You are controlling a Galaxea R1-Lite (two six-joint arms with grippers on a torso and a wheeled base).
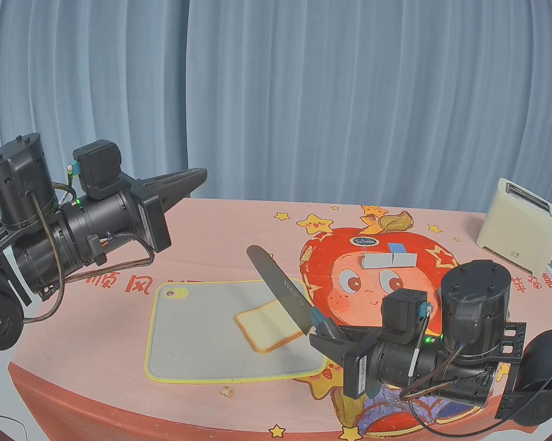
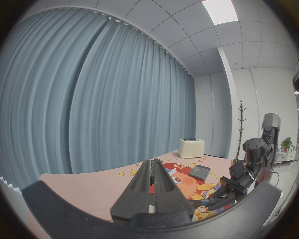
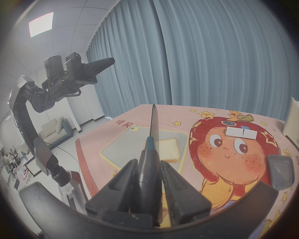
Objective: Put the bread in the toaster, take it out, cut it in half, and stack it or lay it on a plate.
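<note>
Lying flat, pale bread slice, tan crust

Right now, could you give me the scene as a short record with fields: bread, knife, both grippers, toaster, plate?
bread: one whole slice, uncut, flat on the cutting board
knife: blade slanted over the slice, tip raised; contact cannot be told
right gripper: shut on the knife handle
left gripper: shut, empty, high above the left side of the table
toaster: far right corner, nothing sticking out
plate: dark, square, bare, on the table's right side
</note>
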